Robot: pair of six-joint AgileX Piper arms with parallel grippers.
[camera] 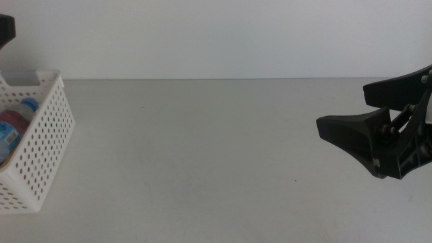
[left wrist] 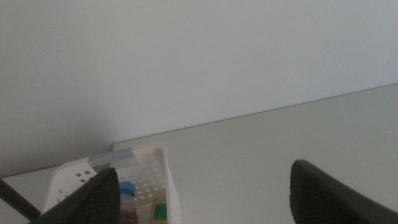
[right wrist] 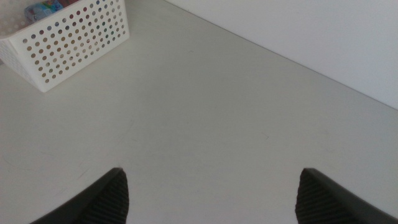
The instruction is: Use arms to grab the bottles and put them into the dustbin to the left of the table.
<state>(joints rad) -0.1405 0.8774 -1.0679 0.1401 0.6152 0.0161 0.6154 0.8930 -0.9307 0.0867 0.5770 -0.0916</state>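
Observation:
The white perforated dustbin stands at the table's left edge. Inside it lie a water bottle with a blue cap and a bottle with a green label. The left wrist view looks down on the dustbin, showing the blue-capped bottle and a green label. My left gripper hangs open and empty above the dustbin. My right gripper hovers open over the table's right side, holding nothing. Its wrist view shows the dustbin far off across bare tabletop.
A plain white wall runs behind the table's far edge. A black piece of the left arm shows in the middle view's top left corner. Only grey tabletop lies between the dustbin and the right gripper.

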